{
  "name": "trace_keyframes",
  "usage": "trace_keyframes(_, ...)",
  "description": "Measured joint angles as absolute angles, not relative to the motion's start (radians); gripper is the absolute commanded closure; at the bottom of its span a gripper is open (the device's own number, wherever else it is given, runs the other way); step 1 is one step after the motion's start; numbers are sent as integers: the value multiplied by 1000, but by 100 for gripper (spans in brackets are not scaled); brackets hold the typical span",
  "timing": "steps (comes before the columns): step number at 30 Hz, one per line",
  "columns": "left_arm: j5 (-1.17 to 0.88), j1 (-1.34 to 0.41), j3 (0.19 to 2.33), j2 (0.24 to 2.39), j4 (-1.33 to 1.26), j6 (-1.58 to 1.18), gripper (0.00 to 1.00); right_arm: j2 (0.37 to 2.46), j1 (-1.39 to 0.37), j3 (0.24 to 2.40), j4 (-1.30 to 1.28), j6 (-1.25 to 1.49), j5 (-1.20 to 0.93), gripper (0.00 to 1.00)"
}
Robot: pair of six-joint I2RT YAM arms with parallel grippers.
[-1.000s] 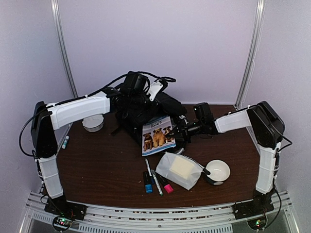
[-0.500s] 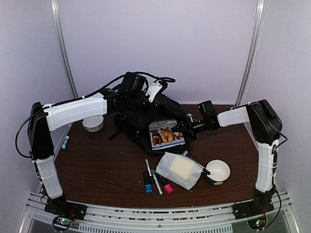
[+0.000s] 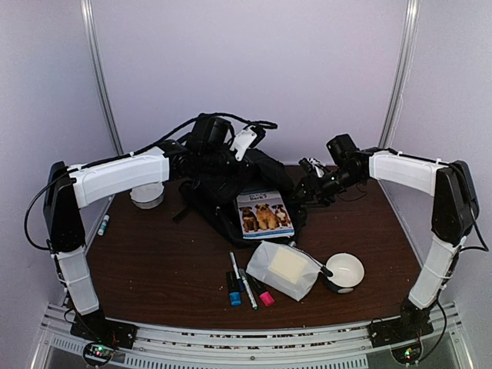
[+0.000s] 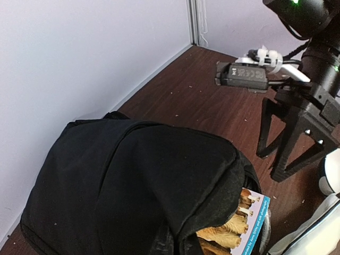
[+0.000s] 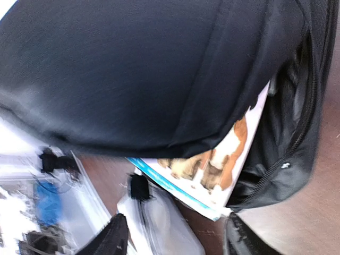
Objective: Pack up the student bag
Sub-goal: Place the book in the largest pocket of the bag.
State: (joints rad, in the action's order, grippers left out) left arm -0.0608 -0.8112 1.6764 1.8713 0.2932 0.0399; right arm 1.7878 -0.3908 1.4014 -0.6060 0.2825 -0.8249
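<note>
I find the student bag (image 3: 231, 181) far-centre on the table (image 3: 146, 261), long axis slanting far-left to near-right, its open mouth toward the near-right with a dog-picture book (image 3: 265, 217) sticking out; the cover title is too small for me to read. The right gripper (image 4: 271, 164) hangs just beside that mouth, fingers spread, holding nothing. The left gripper (image 3: 209, 160) is closed at the bag's top — whether on fabric I cannot tell.

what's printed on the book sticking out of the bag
The book shows brown dogs on white, blue edging; clearest in top external view.
</note>
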Motion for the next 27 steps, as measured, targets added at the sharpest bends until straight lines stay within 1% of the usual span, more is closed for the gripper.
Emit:
trace_keyframes(4, -73, -810, 1676, 1871, 294, 40, 100, 1729, -418, 1411, -718, -13, -731, 50)
trace_keyframes(10, -96, -805, 1676, 1871, 294, 39, 100, 1574, -529, 1332, -764, -426, -513, 58)
trace_keyframes(15, -113, -802, 1677, 1872, 296, 36, 100, 1548, -591, 1319, -759, -670, -369, 60)
trace_keyframes(21, -131, -799, 1688, 1873, 316, 31, 100, 1607, -638, 1311, -748, -865, -265, 60)
trace_keyframes(27, -160, -799, 1713, 1881, 327, 31, 100, 1718, -680, 1310, -669, -963, -147, 52)
